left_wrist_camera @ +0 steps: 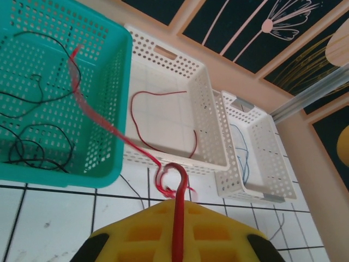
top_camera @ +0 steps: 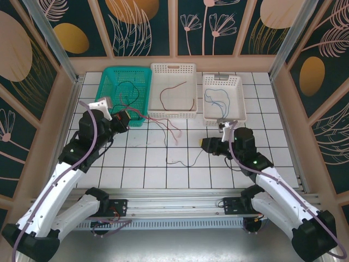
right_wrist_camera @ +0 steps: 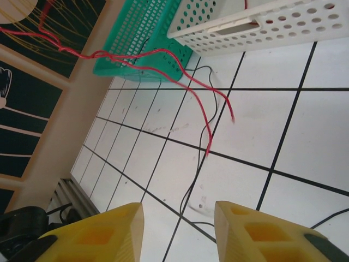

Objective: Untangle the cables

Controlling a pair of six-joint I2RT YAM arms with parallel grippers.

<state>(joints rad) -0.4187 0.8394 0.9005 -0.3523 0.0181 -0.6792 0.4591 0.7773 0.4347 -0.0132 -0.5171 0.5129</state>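
My left gripper [top_camera: 123, 117] sits by the teal basket's near right corner, shut on a red cable [left_wrist_camera: 178, 218] that runs up between its yellow fingers. From there the cable loops and stretches over the teal basket [left_wrist_camera: 117, 109]. Its loose ends hang above the tiles [top_camera: 172, 131]. A black cable [top_camera: 182, 159] lies on the tiles at centre. My right gripper [right_wrist_camera: 177, 218] hovers low over that black cable [right_wrist_camera: 199, 174], open with nothing between its fingers. More cables rest in baskets: black [top_camera: 128, 93], red [top_camera: 177, 95] and blue [top_camera: 218, 101].
Three baskets line the far side: teal basket [top_camera: 109, 73], white middle basket [top_camera: 172, 66] and white right basket [top_camera: 240, 98]. Wooden walls enclose the tiled table. A metal rail [top_camera: 174, 194] runs along the near edge.
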